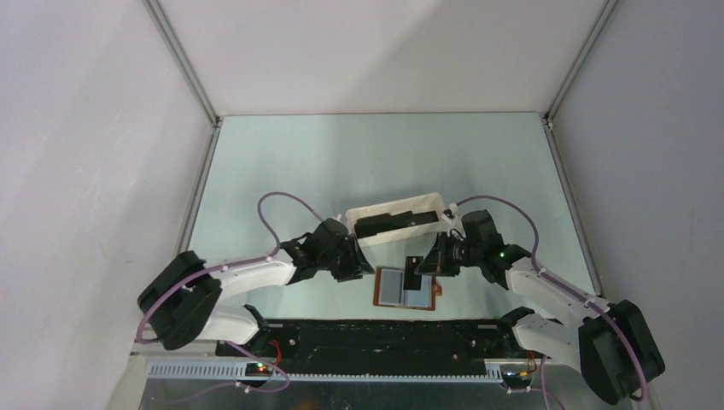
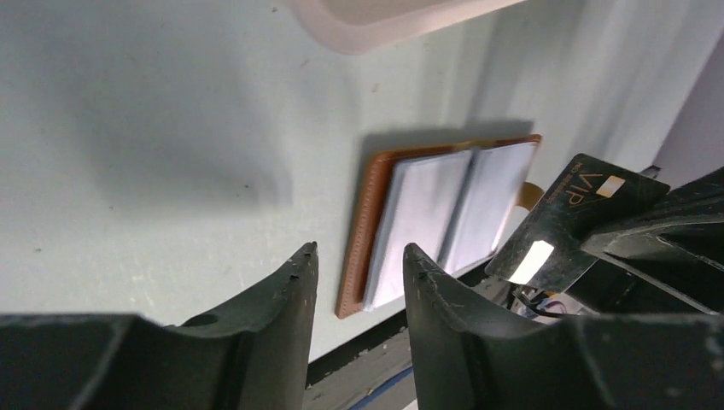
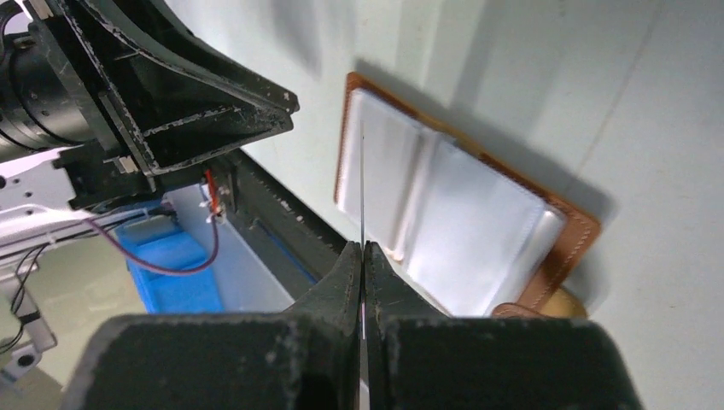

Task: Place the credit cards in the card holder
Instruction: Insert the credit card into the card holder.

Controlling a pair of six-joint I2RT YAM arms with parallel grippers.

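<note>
right jaws pinched fully together on one credit card (image 2: pixel 574 220), which sticks out ahead of their tips above a pale pocket of the card holder (image 3: pixel 444 205), lying open flat on the surface (image 1: pixel 341 162) just below; left jaws part open and empty, the holder's near corner just past their tips. judgement: tilt the card shallow, line its leading edge with a pocket mouth, then slide, with the left jaws pressing the leather rim so the holder cannot skate. other cards (image 1: pixel 394 225) sit in the white tray (image 1: pixel 388 207) beyond both jaws.
</note>
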